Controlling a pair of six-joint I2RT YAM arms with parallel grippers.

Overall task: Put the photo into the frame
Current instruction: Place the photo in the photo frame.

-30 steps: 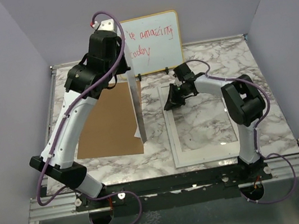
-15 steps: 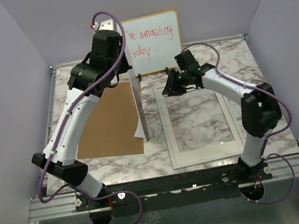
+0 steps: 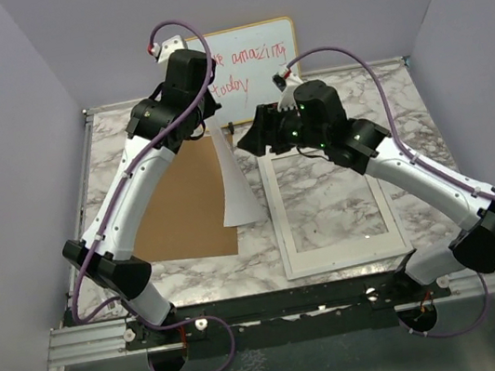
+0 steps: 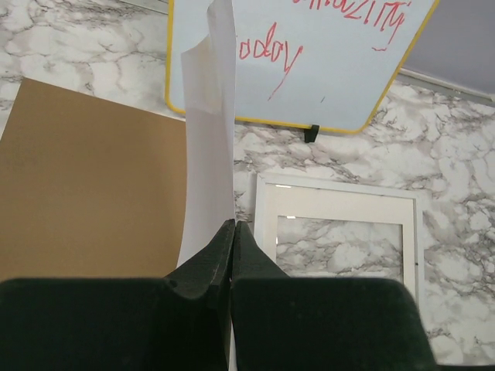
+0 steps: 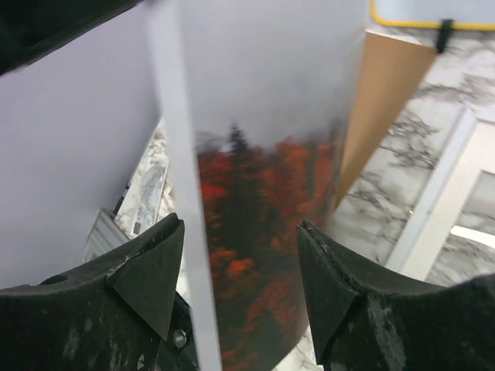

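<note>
The left gripper has its jaws pressed together, pinching one edge of the rectangular paper photo of red-orange hills, which hangs upright beneath them. The right gripper has its jaws spread, facing the printed side. The white-rimmed glossy rectangular frame lies flat below them.

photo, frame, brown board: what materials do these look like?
photo: thin paper, probably; it bows while hanging, printed front, plain white back. frame: white rim, plastic or painted wood, unclear; marble shows through, so perhaps a clear pane. brown board: matte, flat, likely cardboard or fibreboard.
</note>
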